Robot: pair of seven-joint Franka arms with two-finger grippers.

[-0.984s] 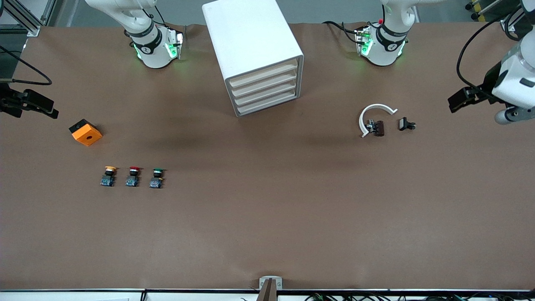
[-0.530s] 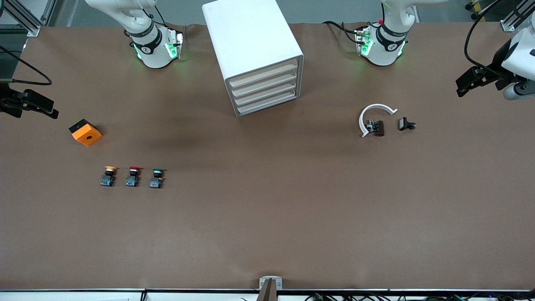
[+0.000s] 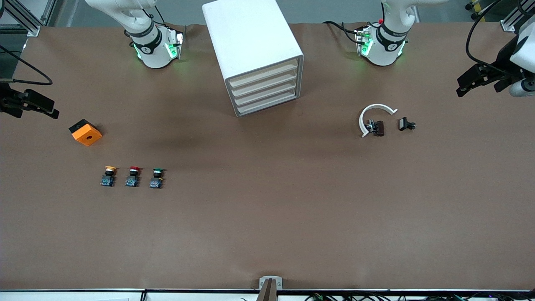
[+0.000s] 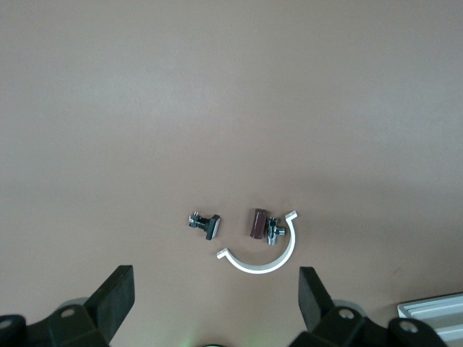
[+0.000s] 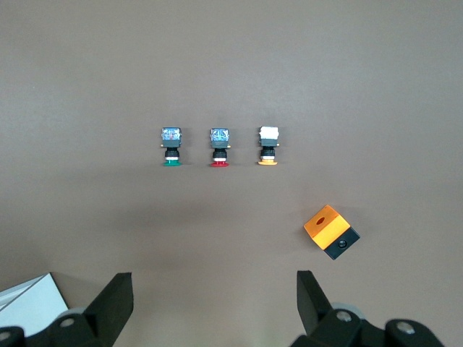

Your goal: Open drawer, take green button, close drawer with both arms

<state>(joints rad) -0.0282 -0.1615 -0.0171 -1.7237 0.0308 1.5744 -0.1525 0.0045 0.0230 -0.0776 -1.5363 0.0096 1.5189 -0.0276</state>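
The white cabinet [image 3: 255, 46] stands between the two arm bases, and its stacked drawers [image 3: 266, 90] are all shut. The green-capped button [image 3: 157, 177] stands on the table in a row with two others, nearer the front camera than the cabinet; the right wrist view shows this button [image 5: 171, 148] well clear of the fingers. My right gripper [image 3: 50, 109] [image 5: 214, 300] hangs open and empty over the right arm's end of the table. At the left arm's end, my left gripper [image 3: 464, 85] [image 4: 215, 300] is open and empty too.
A red-capped button [image 3: 133, 176] and a yellow-capped button [image 3: 109, 176] stand beside the green one. An orange box [image 3: 85, 132] lies near the right gripper. A white C-shaped clamp [image 3: 373, 113], a brown block [image 3: 379, 128] and a small black bolt [image 3: 405, 124] lie toward the left arm's end.
The left arm has drawn its gripper up and back toward the left arm's end of the table. The right arm and everything on the table stayed put.
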